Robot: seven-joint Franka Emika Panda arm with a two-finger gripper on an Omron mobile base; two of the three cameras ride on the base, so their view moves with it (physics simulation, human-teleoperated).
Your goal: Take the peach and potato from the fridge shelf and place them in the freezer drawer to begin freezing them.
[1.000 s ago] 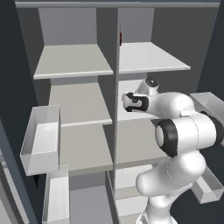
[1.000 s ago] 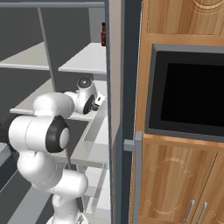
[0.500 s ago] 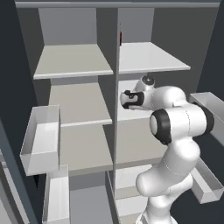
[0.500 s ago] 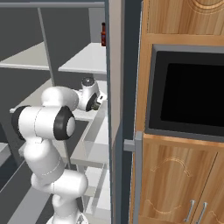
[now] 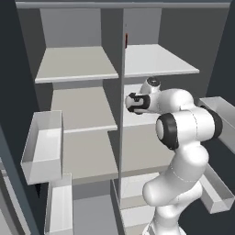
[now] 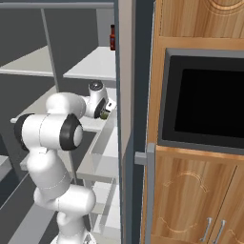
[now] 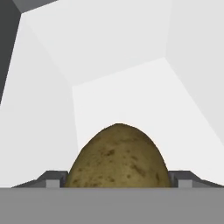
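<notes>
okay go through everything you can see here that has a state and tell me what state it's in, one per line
potato: between the two fingers, which stand one on each side; contact cannot be told.
gripper: around the potato; whether shut on it cannot be told.
fridge shelf: bare on its visible part.
door bin: nothing in it.
red bottle: upright at the back of the top shelf.

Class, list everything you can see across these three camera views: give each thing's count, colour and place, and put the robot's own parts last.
potato: one, tan-brown and speckled, between the fingers in the hand view.
fridge shelf: one, glossy white-grey, upper right compartment.
beige-grey shelves: three, left compartment.
door bins: translucent white, on both sides of the fridge.
bottle: one, dark red, at the back of the top shelf.
oven: one, black window, in the wooden cabinet to the right.
arm: one, white with dark joints, reaching into the right compartment.
gripper: one, dark fingers either side of the potato.
</notes>
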